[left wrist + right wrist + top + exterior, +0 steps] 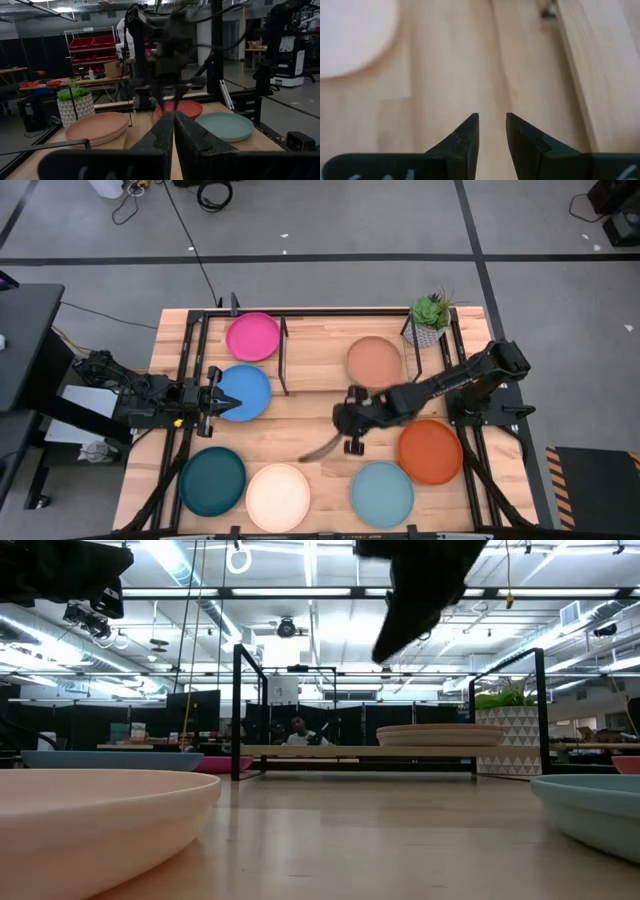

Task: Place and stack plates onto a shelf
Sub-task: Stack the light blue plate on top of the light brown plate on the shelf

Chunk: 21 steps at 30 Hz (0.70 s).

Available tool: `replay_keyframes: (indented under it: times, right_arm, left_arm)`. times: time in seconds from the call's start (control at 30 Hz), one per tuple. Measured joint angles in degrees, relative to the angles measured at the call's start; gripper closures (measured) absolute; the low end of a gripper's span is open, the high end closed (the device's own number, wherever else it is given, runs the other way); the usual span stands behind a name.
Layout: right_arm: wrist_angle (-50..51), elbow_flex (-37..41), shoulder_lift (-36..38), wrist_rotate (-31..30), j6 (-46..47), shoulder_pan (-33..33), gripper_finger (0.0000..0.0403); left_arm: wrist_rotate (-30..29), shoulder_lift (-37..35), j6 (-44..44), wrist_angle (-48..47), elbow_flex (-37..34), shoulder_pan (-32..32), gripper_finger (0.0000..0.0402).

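Note:
The shelf (320,350) stands at the table's far side and bears the peach plate (374,360) on its right part. In the low view the peach plate (440,730) shows two rims, one over the other. The pink plate (252,337) lies left of the shelf's upright. The blue plate (245,392), dark teal plate (212,480), cream plate (278,497), light blue plate (382,493) and orange plate (430,450) rest flat on the table. I see no grey plate plainly. My right gripper (492,120) hangs over bare wood mid-table, open by a narrow gap, empty. My left gripper (173,120) is shut, raised beside the blue plate's left rim.
A potted plant (430,315) stands at the shelf's far right corner. Black frame rails (190,350) run along both sides of the table. Bare wood (310,415) lies between the shelf and the near row of plates. A person (297,728) sits far behind the table.

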<state>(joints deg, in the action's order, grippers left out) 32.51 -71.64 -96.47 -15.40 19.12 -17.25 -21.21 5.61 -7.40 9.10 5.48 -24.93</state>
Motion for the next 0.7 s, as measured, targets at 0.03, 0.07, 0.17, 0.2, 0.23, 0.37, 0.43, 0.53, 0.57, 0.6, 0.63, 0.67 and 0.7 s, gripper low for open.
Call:
replay_keyframes:
  times: [0.03,0.07,0.17,0.2,0.23,0.37,0.43,0.53,0.57,0.6,0.63,0.67,0.7]
  right_arm:
    - [-1.2,0.0,0.0,-0.7,-0.4,-1.1,0.0299]
    - [-2.2,0.0,0.0,-1.2,-0.6,-2.1,0.0299]
    - [-3.6,0.0,0.0,-1.4,0.6,-4.3,0.0299]
    - [-3.4,0.1,0.0,-1.4,1.4,-4.9,0.0299]
    - [-3.4,0.1,-0.1,-1.4,2.2,-5.3,0.0299]
    - [-3.7,0.0,-2.5,-0.6,5.9,-6.7,0.0299]
    - [-3.2,-0.5,-4.7,1.8,7.8,-7.1,0.0299]
    - [1.2,-3.3,-8.7,6.0,9.7,-7.6,0.0299]
    - [3.8,-4.8,-9.9,7.5,10.3,-7.9,0.0299]
    - [7.2,-6.4,-11.1,8.4,10.8,-8.3,0.0299]
    - [10.4,-8.0,-12.3,9.5,11.3,-8.6,0.0299]
    - [13.2,-9.5,-13.5,10.6,11.6,-8.9,0.0299]
    - [15.9,-10.7,-14.7,11.7,11.8,-9.2,0.0299]
  left_arm:
    - [0.0,0.0,0.7,0.0,0.0,0.0,0.0379]
    - [0.0,0.0,0.8,0.1,0.0,0.0,0.0379]
    - [0.0,0.0,0.9,0.3,0.0,0.0,0.0379]
    - [0.0,0.0,0.9,0.3,0.0,0.0,0.0379]
    - [0.0,0.0,0.9,0.3,0.0,0.0,0.0379]
    - [0.0,0.0,0.8,0.3,0.0,0.0,0.0379]
    - [0.0,0.0,0.8,0.2,0.0,0.0,0.0379]
    - [0.0,0.0,0.8,-0.1,0.0,0.0,0.0379]
    - [0.0,0.0,0.8,-0.1,0.0,0.0,0.0379]
    - [0.0,0.0,0.8,0.0,0.0,0.0,0.0379]
    - [0.0,0.0,0.8,-0.1,0.0,0.0,0.0379]
    - [0.0,0.0,0.8,-0.1,0.0,0.0,0.0379]
    - [0.0,0.0,0.8,0.0,0.0,0.0,0.0379]
